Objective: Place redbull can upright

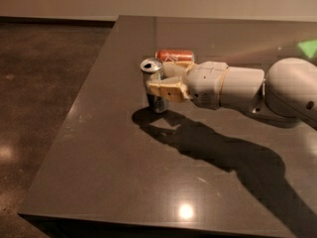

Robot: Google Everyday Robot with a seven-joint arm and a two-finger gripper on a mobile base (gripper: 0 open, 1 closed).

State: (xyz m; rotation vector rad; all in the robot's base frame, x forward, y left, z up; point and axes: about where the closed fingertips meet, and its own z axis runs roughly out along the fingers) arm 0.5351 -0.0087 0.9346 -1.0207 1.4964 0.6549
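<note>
The redbull can (151, 66), slim and silver-blue with a silver top, stands upright near the middle of the dark table (124, 172). Its base is at the table surface, over its own shadow. My gripper (157, 82) reaches in from the right and is shut on the can's middle, with one tan finger (166, 89) across the front and the other behind. The white arm (237, 90) stretches off to the right edge of the view.
A red-orange cola can (174, 55) lies on its side just behind the gripper. The table's left edge (74, 108) drops to a dark floor. The arm's shadow covers the table to the lower right.
</note>
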